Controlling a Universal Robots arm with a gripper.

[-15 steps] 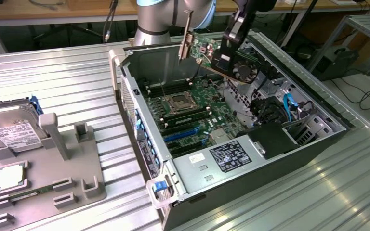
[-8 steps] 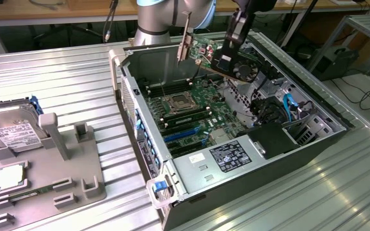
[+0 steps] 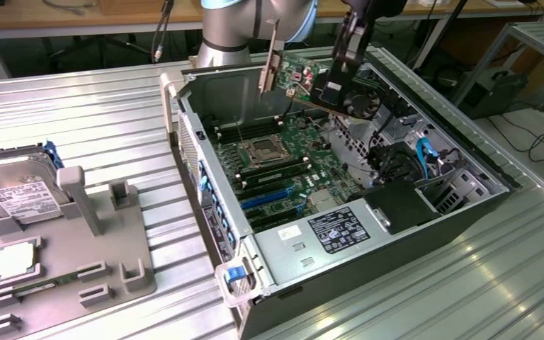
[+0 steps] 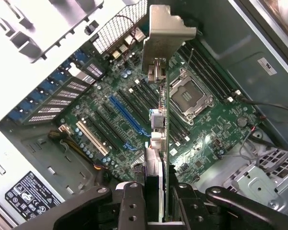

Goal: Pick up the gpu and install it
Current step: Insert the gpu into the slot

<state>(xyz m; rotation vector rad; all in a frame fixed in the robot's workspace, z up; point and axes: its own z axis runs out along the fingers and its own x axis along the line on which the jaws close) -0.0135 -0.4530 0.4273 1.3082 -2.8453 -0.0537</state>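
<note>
the gpu hangs in the air above the far end of the open computer case, clear of everything inside it. the jaws are closed partway onto it, pinching the thin card from both faces near its middle. in the wrist view the gpu shows edge-on, running away from the jaws, with its silvery bracket at the far end. in the exterior view the bracket points toward the exterior view's left and the fan faces the exterior view's right.

the grip looks like the first weak point. the jaws hold the card near its middle only, so the free fan end and the heavy bracket could make it pivot or slip if anything nudges it.

below lies the motherboard, with the long blue slot near the processor socket. judging from the wrist view, the card's edge does not sit over that slot and is not lined up with it. a card lowered off-line or tilted would likely jam on the slot's lip or scrape small parts beside it.

the bracket could also catch on the case's rear wall. loose grey wires and blue cables lie along one side of the case and might snag a corner.

the hard drive rests well apart on the ribbed counter and poses no risk.
</note>
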